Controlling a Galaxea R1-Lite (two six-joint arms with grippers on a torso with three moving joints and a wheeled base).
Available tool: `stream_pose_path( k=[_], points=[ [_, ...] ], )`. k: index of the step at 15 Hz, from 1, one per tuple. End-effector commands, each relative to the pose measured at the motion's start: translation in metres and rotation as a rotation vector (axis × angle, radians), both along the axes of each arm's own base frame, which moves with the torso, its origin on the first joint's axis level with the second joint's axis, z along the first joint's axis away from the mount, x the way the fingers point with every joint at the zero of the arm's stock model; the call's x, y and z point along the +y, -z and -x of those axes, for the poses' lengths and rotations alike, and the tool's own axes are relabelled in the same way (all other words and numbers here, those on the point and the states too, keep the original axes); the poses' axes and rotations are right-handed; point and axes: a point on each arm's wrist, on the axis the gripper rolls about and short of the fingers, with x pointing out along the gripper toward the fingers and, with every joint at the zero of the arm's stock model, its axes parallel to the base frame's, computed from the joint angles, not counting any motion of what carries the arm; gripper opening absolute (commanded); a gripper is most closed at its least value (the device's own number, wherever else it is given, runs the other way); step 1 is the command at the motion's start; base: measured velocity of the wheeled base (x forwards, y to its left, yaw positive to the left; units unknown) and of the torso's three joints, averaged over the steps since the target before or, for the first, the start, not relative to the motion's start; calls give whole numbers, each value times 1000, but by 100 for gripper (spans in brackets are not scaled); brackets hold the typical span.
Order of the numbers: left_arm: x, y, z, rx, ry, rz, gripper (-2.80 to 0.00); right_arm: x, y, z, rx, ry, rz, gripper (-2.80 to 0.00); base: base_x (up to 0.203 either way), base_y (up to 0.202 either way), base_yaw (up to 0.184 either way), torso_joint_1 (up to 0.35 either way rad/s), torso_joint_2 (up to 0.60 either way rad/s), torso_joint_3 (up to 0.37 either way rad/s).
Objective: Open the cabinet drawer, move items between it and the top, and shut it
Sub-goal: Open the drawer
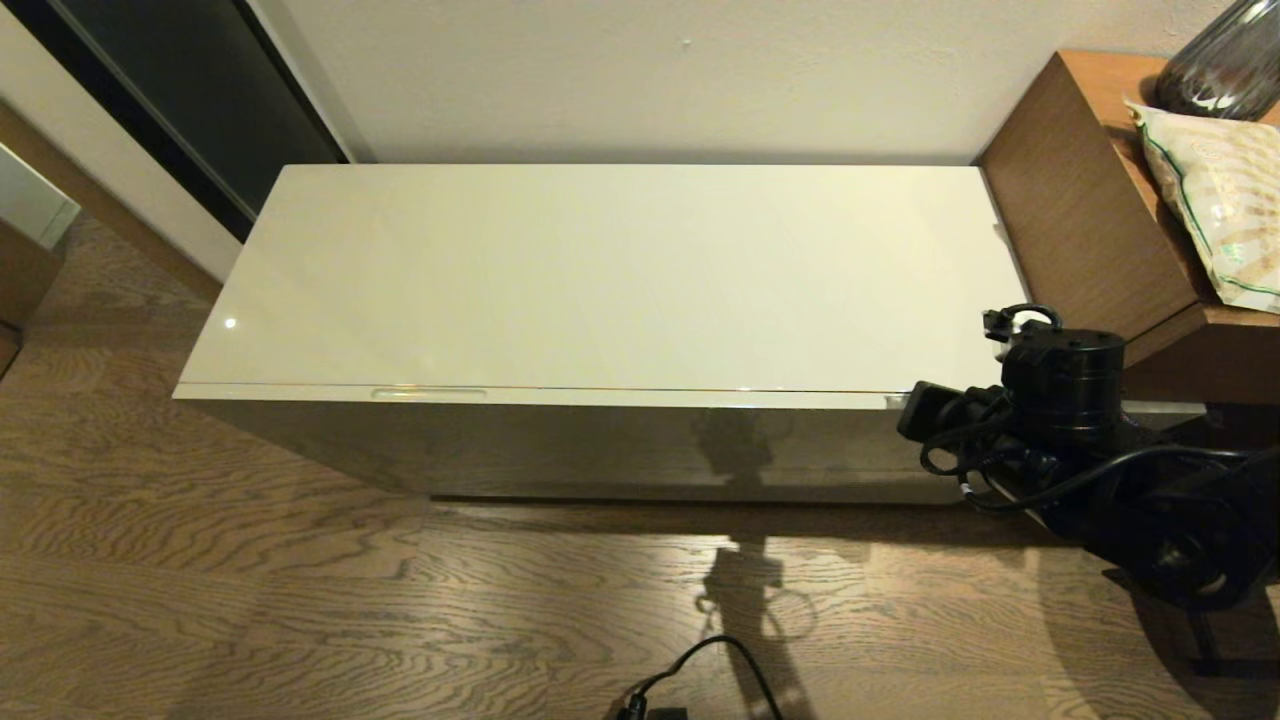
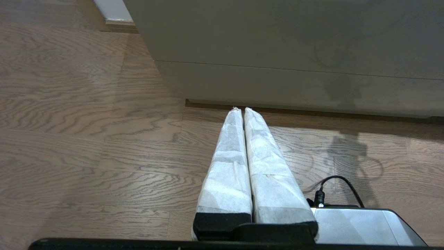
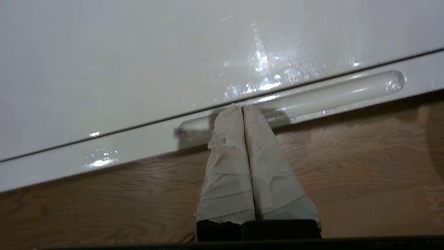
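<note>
Filling the middle of the head view, the glossy cream top (image 1: pixel 600 270) is seen bare against a pale wall, with the cabinet drawer (image 1: pixel 560 395) shut along its front edge above wood-grain floor (image 1: pixel 250 580). At right, the right hand (image 3: pixel 242 107), pressed closed, is placed at a recessed pull (image 3: pixel 312 95); the left hand (image 2: pixel 241 109) is also closed, empty.

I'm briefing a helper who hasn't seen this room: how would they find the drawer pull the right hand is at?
Start at the low glossy cream cabinet against the wall, beside the taller brown wooden table. Along its front top edge runs the closed drawer with two oblong recessed pulls. The wanted pull is the one nearer the wooden table, with the shut right hand at it; the other pull has nothing near it.
</note>
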Motion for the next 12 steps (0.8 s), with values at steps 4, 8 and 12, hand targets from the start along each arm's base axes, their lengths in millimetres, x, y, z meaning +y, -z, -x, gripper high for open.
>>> stream_pose_path(
  k=[4, 8, 12],
  points=[
    [0, 0, 0, 0, -1, 1, -280, -3, 30, 8, 106, 18, -27, -280, 0, 0, 0, 0, 0, 0],
    [0, 0, 0, 1, -1, 1, -280, -2, 53, 21, 194, 27, -60, -280, 0, 0, 0, 0, 0, 0],
    [0, 0, 0, 1, -1, 1, -280, 2, 65, 55, 270, -5, -75, -280, 0, 0, 0, 0, 0, 0]
  ],
)
